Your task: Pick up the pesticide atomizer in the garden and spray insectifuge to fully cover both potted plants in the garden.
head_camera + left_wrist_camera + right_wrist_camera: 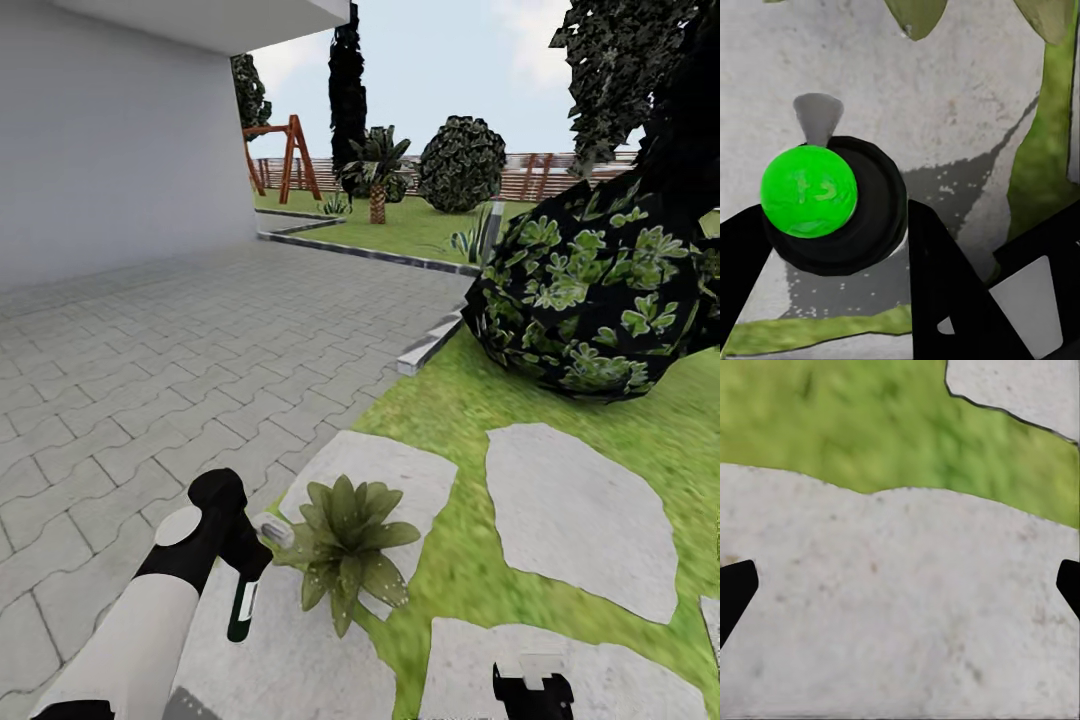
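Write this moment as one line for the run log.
left claw: shut on pesticide atomizer | nozzle toward potted plant | plant on stepping stone | right claw: open, empty

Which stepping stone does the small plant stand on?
The stone nearest the paving, where the potted plant sits beside the spray bottle; the other stones are bare.

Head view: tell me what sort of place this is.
Most likely a house's back garden: lawn with stepping stones, a wooden fence with a swing frame, and a paved patio beside a white wall.
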